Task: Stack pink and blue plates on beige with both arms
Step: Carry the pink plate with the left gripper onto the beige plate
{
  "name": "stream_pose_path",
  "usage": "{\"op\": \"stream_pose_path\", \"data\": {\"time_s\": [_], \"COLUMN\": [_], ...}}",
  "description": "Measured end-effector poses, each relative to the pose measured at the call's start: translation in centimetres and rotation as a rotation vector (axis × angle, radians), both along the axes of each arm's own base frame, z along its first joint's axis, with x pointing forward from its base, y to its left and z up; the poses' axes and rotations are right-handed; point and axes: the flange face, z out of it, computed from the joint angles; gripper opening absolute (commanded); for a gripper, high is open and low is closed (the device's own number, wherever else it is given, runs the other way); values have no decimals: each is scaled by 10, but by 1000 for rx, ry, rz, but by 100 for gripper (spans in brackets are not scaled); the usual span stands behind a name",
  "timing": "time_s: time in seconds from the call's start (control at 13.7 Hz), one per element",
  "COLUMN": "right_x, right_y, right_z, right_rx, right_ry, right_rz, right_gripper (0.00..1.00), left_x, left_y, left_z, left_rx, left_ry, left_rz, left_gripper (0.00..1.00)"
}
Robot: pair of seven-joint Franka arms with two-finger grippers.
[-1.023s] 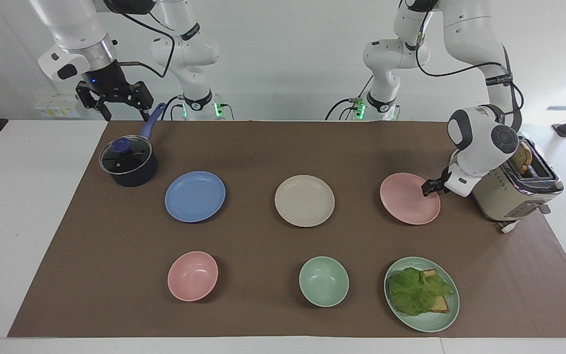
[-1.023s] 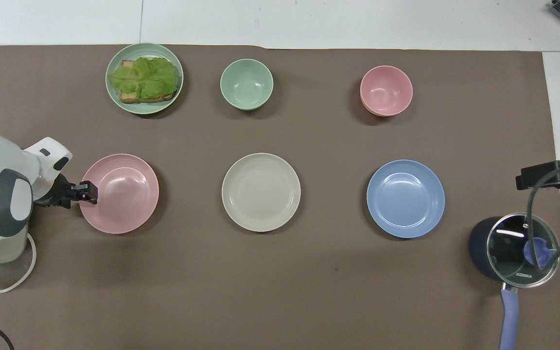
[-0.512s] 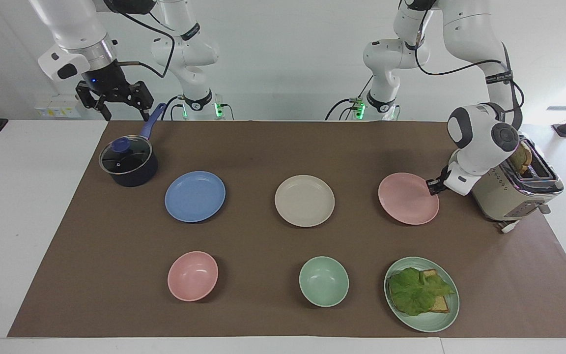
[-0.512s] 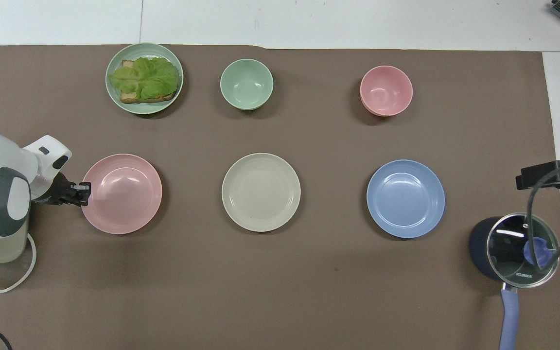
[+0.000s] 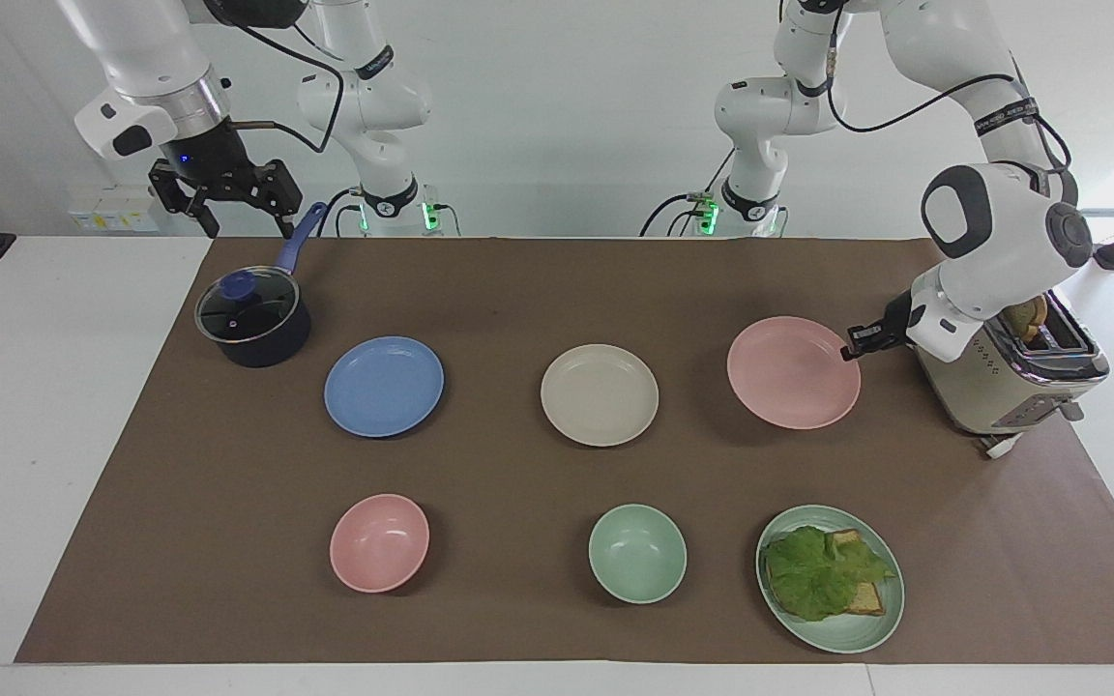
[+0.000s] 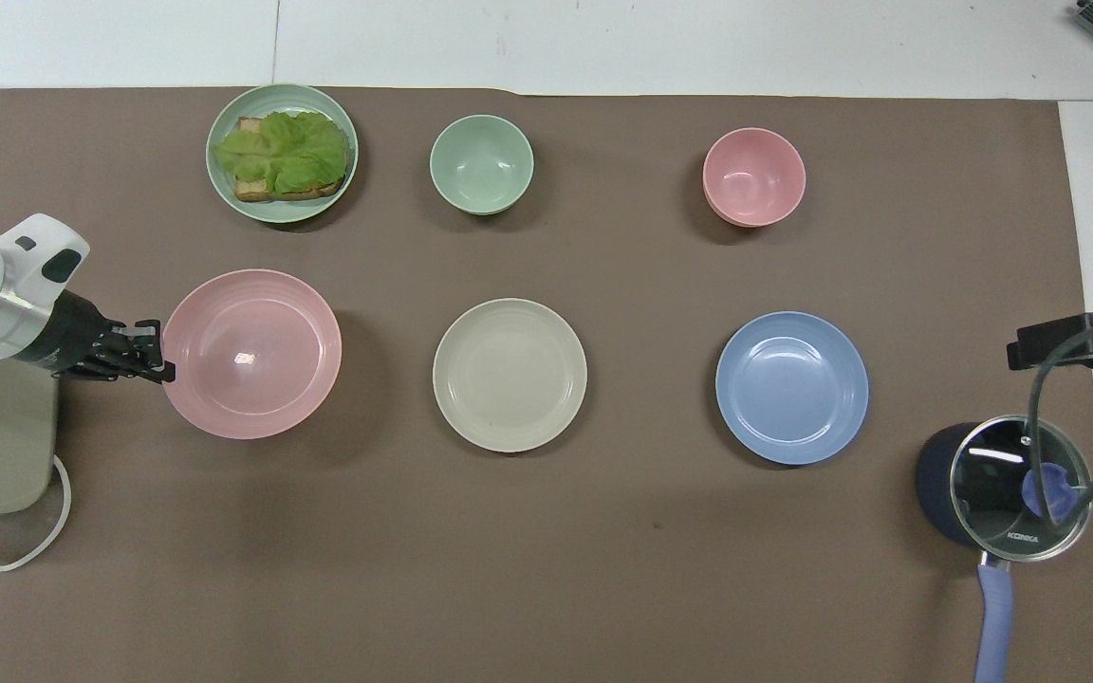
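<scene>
- Left claw [image 5: 852, 345] clamped on the rim of the pink plate [image 5: 793, 372], at the edge toward the toaster [image 5: 1011, 377]; I read the plate as lifted off the table [image 5: 518, 280], its shadow showing beneath.
- Pink plate hangs at the left arm's end of the table, beside the beige plate [image 5: 600, 394].
- Beige plate sits mid-table; blue plate [image 5: 384, 386] beside it toward the right arm's end, near the pot [image 5: 253, 319].
- Right claw [image 5: 225, 198] waits above the pot, fingers spread, holding nothing.
- Pink bowl [image 5: 379, 542], green bowl [image 5: 636, 553] and green plate [image 5: 830, 578] with lettuce lie farther from the robots.
</scene>
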Motion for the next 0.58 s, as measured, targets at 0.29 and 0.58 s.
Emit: {"op": "stream_pose_path", "data": {"time_s": [0.29, 0.58], "right_x": [0, 0], "right_y": [0, 0], "right_z": [0, 0], "right_rx": [0, 0], "right_ry": [0, 0], "right_rz": [0, 0], "right_gripper": [100, 100], "left_x": [-1, -12], "left_y": [-74, -189], "left_z": [7, 15], "left_rx": [-86, -57], "left_ry": [15, -14], "left_rz": [42, 90], "left_gripper": [0, 0]}}
